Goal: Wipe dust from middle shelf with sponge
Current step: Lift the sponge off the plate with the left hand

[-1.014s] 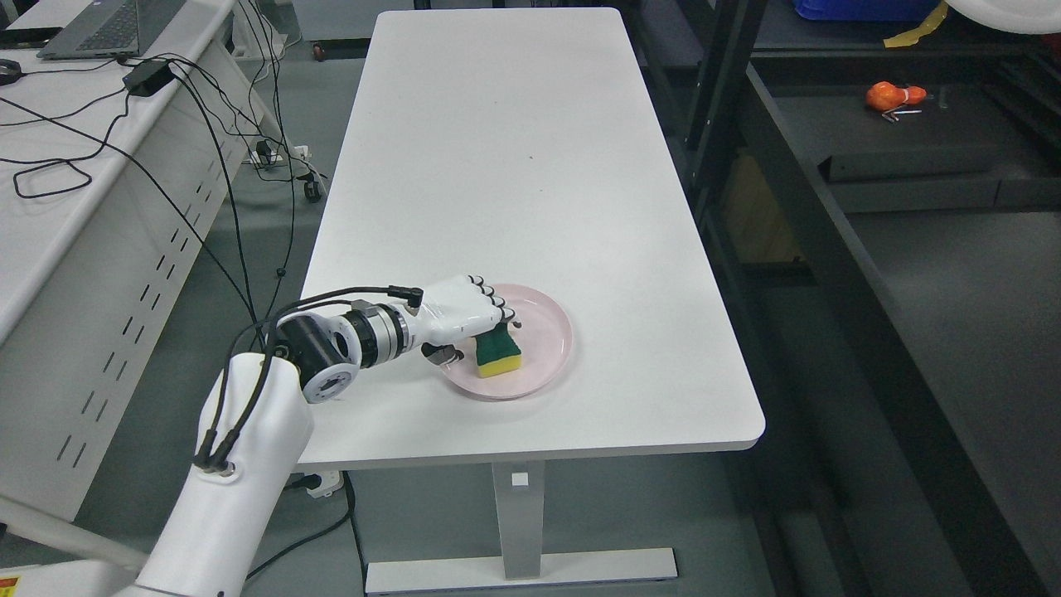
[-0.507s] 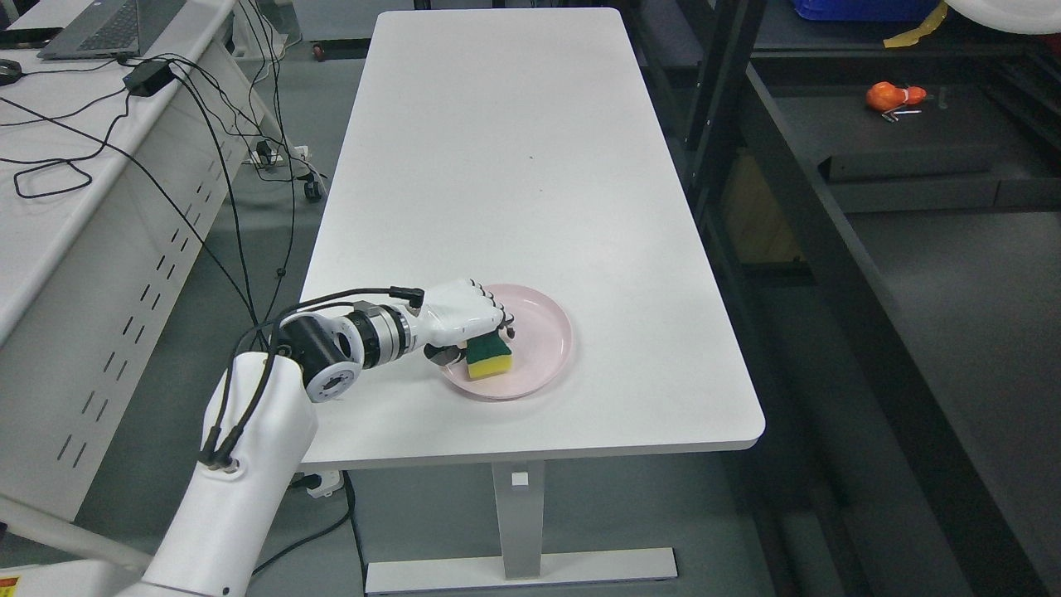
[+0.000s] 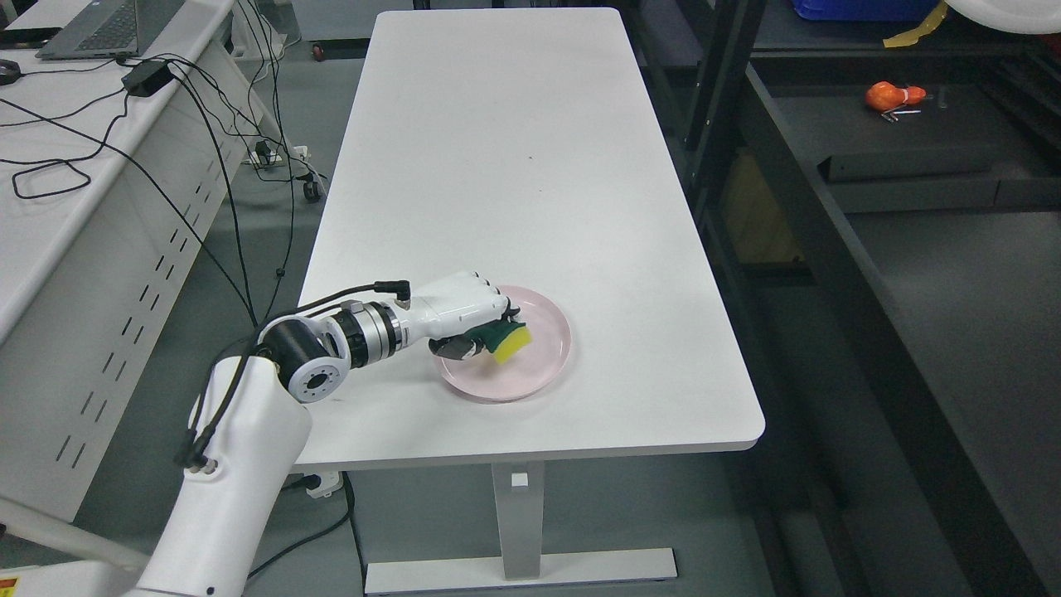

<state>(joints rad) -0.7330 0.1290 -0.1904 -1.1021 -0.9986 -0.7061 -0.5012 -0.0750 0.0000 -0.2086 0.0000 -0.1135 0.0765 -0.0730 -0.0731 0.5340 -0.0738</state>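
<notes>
Curling its fingers (image 3: pixel 485 338) tight around the sponge (image 3: pixel 507 343), the left hand (image 3: pixel 464 313) holds it tipped over the pink plate (image 3: pixel 543 365) at lower middle (probably to carry it to the dark shelf (image 3: pixel 953 274) at right).

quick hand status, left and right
Left hand: closed on the sponge, above the pink plate.
Right hand: not in view.
</notes>
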